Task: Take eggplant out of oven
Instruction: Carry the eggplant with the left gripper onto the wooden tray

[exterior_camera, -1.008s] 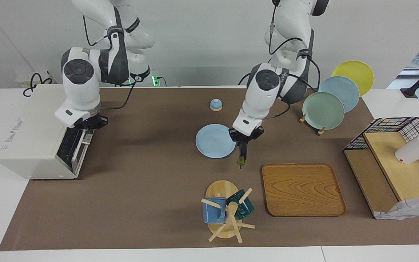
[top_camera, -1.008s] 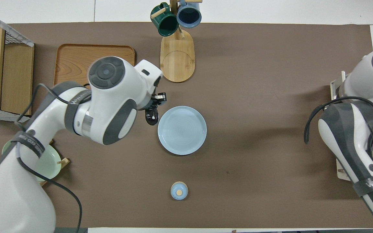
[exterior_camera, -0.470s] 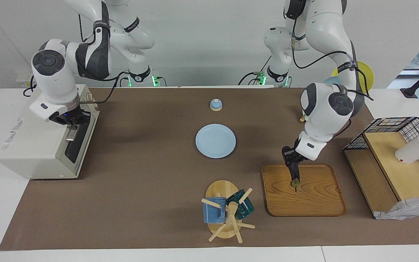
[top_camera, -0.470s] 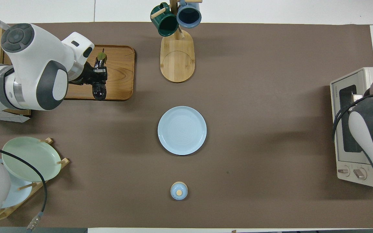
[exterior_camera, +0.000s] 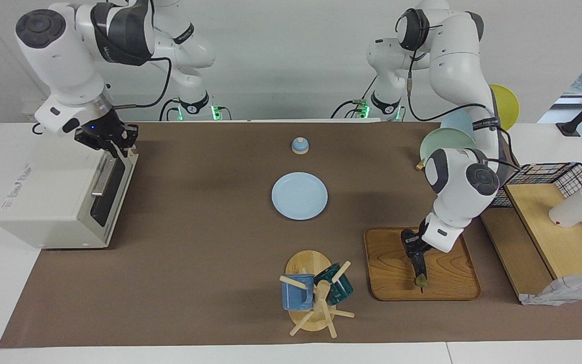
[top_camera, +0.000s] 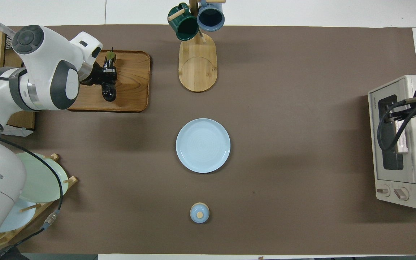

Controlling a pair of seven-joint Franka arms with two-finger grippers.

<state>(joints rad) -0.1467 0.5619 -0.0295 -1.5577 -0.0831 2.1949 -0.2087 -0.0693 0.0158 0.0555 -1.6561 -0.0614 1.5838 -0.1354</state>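
Left gripper (exterior_camera: pixel 416 255): clamped on the eggplant (exterior_camera: pixel 419 267), low over the wooden tray (exterior_camera: pixel 392 273).
Eggplant handling: judged light and fairly stiff; the glossy skin looks slippery, so a hold around mid-body suits it, as here.
Eggplant look: long, thin, dark purple, greenish stem tip pointing to about 6 o'clock in the facing view.
Eggplant place: out of the oven (exterior_camera: pixel 53 202), over the tray at the left arm's end of the table.
Right gripper (exterior_camera: pixel 111 139): above the oven's top edge by its closed door; whether the fingers are parted or together, I cannot tell.
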